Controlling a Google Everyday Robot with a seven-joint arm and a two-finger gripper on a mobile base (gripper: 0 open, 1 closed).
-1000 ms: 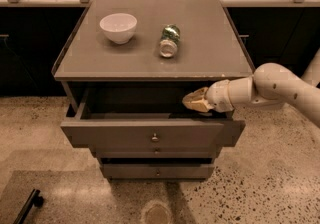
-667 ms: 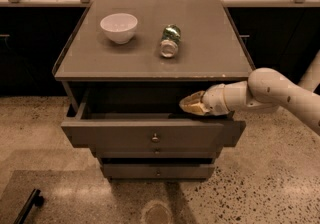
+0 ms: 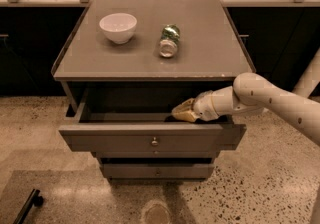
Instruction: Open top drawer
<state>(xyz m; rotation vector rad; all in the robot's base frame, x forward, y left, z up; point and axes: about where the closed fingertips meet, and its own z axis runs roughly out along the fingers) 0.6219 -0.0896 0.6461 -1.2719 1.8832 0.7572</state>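
Looks largely done: wide grey-brown top drawer (image 3: 115, 142) with the tall flat front, pulled well out beneath the grey cabinet top (image 3: 210, 43). Leaves a withdrawal, perhaps after a further pull, impossible to tell. White jointed arm (image 3: 270, 99) reaching in from the right; tan gripper (image 3: 186, 112) inside the drawer, just behind its front panel, fingers shut. Round white bowl (image 3: 118, 27); green-and-silver can (image 3: 169, 41) on its side, label unreadable; small round metal knob (image 3: 154, 142), no writing.

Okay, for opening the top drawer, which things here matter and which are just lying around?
For the job:
- top drawer, pulled out
- its knob
- gripper, reaching into the drawer's right side

Lying about:
- bowl on the cabinet top
- can, on its side beside the bowl
- lower drawer
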